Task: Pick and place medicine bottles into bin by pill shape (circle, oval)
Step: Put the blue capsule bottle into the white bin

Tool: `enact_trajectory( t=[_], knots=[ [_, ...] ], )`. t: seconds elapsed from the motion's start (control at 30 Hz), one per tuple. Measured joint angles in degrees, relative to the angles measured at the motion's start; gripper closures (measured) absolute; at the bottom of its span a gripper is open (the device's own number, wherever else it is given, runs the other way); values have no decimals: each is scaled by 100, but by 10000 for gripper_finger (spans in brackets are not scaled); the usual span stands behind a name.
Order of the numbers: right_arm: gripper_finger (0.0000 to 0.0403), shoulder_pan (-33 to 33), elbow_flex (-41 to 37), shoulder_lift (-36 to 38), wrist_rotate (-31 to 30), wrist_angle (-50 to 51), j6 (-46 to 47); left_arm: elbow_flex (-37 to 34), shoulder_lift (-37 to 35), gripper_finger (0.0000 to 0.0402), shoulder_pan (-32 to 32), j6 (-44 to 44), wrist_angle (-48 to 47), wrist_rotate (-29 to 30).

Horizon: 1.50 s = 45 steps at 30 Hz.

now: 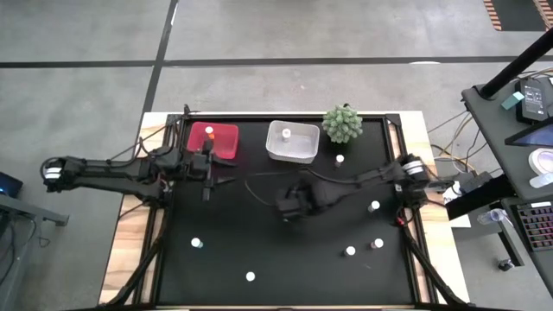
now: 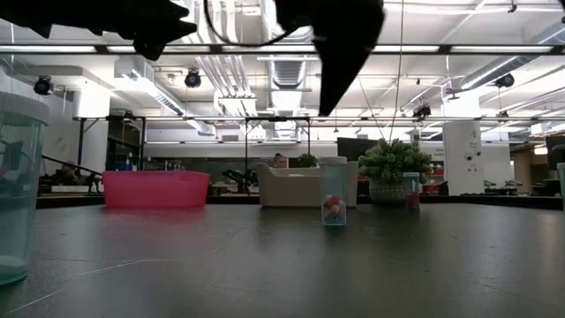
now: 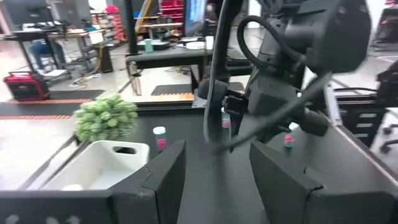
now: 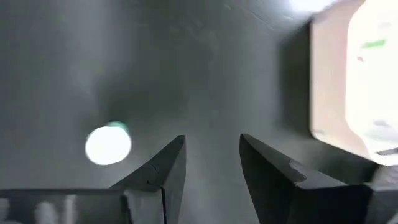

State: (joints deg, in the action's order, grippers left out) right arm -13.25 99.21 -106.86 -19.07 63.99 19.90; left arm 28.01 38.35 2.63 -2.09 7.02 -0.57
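My left gripper (image 1: 207, 175): just beside the red bin (image 1: 213, 140), jaws open, empty. My right gripper (image 1: 285, 207): over mid-table in front of the white bin (image 1: 292, 141), jaws open, empty; one white-capped bottle (image 4: 108, 144) below it. Medicine bottles: six loose ones I can count on the black mat (image 1: 285, 259), nearest (image 1: 375, 206); one in each bin. Green plant (image 1: 343, 123): beside the white bin.
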Motion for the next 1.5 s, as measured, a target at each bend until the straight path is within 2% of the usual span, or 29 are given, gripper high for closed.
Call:
enact_trajectory(
  t=[0.47,0.63,0.73,0.9,1.07,1.2,1.37,1.5],
  knots=[
    [264,-138,-3102,2180,-4,-3710,-657,-39,55,237,-88,472,-46,5],
    [264,-66,-3876,2731,-5,-4485,-706,-26,188,237,-89,232,219,3],
    [264,-71,-4320,3048,-50,-4768,-753,-26,334,237,-93,501,214,-6],
    [264,-71,-5178,3573,-109,-5694,-1327,-28,797,237,-142,779,288,-8],
    [264,25,-6161,3934,-90,-7584,-2199,35,1451,237,-232,926,910,-32],
    [264,232,-6750,4092,-10,-8833,-2735,202,1850,237,-238,931,957,-33],
    [265,596,-7079,4334,265,-9199,-3046,429,2127,237,-231,804,915,-34],
    [275,991,-7181,4565,680,-9164,-3054,776,2202,237,-117,456,401,-31]
  ],
)
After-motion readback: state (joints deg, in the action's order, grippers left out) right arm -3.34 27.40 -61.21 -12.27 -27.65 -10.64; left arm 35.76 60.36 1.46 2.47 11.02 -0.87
